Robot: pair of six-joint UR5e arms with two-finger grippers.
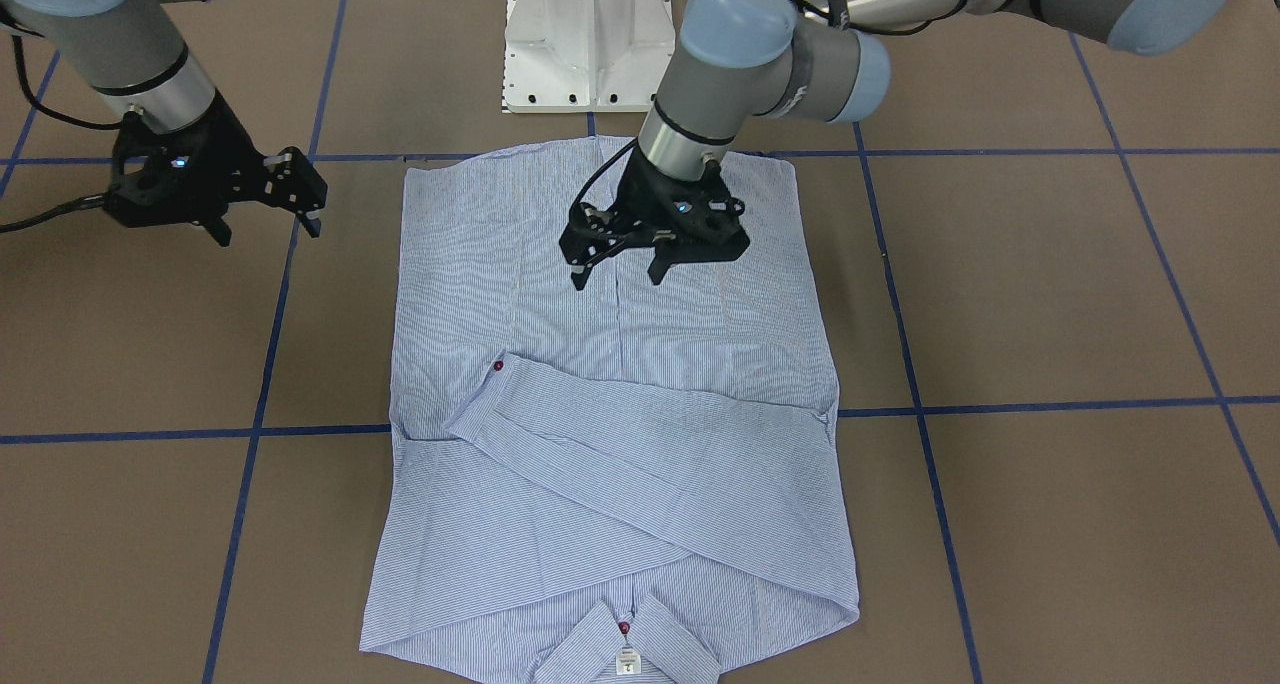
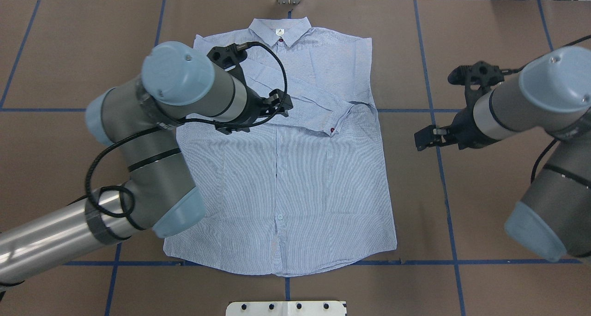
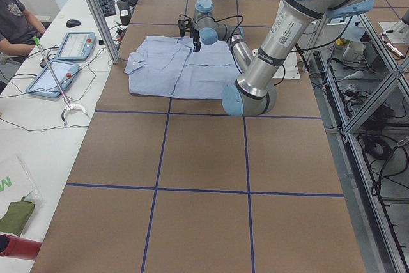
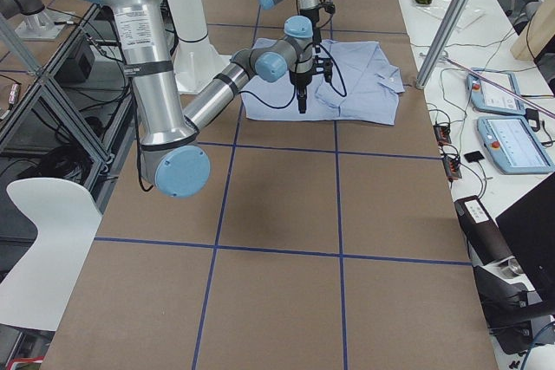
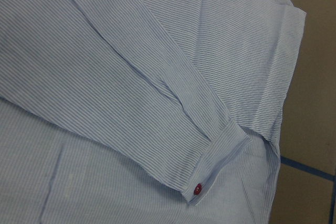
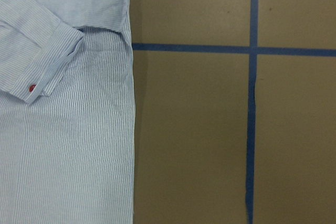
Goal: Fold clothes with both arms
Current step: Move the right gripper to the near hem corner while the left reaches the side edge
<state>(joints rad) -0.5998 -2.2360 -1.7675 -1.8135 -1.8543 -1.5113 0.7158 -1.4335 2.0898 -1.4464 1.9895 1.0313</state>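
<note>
Brown board covered the table (image 1: pixel 1050 294), marked into squares by blue tape lines (image 1: pixel 1000 151), with the robot's white pedestal (image 1: pixel 588 39) at its near edge. On a white side bench beyond the table's far side lay two tablets (image 3: pixel 57 80), and a seated person (image 3: pixel 16 17) showed at that view's corner. The shirt (image 2: pixel 295 191) lay flat and face up in the middle of the table, buttoned, its hem toward the pedestal and its collar (image 2: pixel 300 29) at the far end, a small white label (image 2: pixel 279 32) showing inside the neck. One sleeve (image 1: pixel 640 444) was folded across the chest from the robot's left shoulder side, and its cuff (image 2: pixel 333 125), closed by a red button (image 2: pixel 332 130), ended near the shirt's right edge. More folded cloth lay beneath that sleeve, but its outline was hard to follow. The left gripper (image 1: pixel 620 269) hung over the body of the shirt, between the folded sleeve and the hem, its fingers spread apart and clasping nothing. The right gripper (image 1: pixel 268 232) hung over bare table just to the right of the shirt, beside a tape line, its fingers likewise spread and empty; its wrist view showed the shirt's right edge, the cuff and a tape crossing.
</note>
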